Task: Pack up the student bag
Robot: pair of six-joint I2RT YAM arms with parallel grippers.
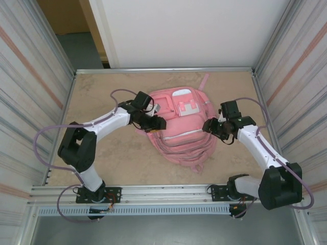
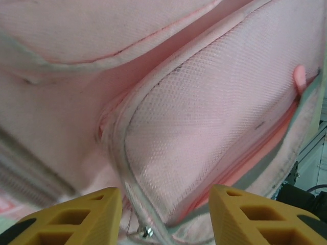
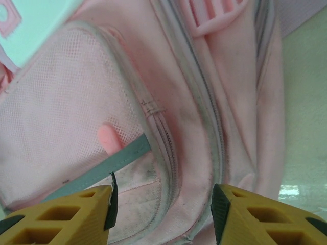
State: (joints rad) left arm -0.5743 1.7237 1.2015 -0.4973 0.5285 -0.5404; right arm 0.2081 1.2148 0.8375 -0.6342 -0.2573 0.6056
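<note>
Starting from the near edge of the table (image 1: 102,153), you have both arms bent inward toward the student bag (image 1: 179,135). It lies flat near the middle of the table with its front pockets facing up. Your left hand (image 1: 155,123) sits at the bag's left edge and your right hand (image 1: 210,125) at its right edge, so the bag lies between the two.

In your left wrist view the yellow fingers (image 2: 92,214) stand spread. A pale piped seam (image 2: 120,168) of the bag runs down into the gap between them, with a small metal piece (image 2: 146,232) at its foot. Nothing there looks pinched. Just beyond lies a mesh pocket (image 2: 204,117), and a pink tab (image 2: 299,76) shows at its far side.

In your right wrist view the hand is likewise spread, with the bag's grubby zipped side lying in the gap and no pinch on it that you can see. To the left of that gap is a mesh side panel with a grey-green band (image 3: 102,166) across it.

Farther off, a pink strap (image 1: 205,81) trails from the bag toward the far edge of the table.
</note>
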